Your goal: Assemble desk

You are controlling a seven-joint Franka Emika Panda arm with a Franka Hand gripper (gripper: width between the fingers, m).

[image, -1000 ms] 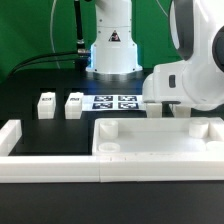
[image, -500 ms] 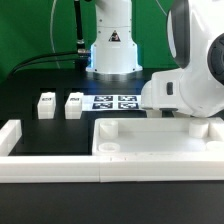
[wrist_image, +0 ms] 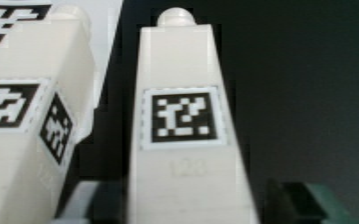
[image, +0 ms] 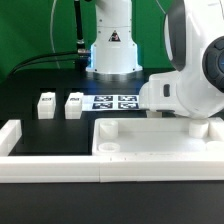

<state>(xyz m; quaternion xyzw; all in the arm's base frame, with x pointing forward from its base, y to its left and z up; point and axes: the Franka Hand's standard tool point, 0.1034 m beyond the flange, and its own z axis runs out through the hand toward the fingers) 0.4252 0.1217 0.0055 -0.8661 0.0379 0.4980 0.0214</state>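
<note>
You're early: gripper (wrist_image: 194,203) straddling leg (wrist_image: 185,110), can't tell if clamping; 2nd leg (wrist_image: 25,110) beside it; tabletop (image: 150,141) sitting w/o legs.

Smooth, matt white plastic leg (wrist_image: 185,90) and tabletop (image: 150,142).

The marker board (image: 113,102) lies on the black table (image: 50,135) behind the border wall (image: 50,167).
</note>
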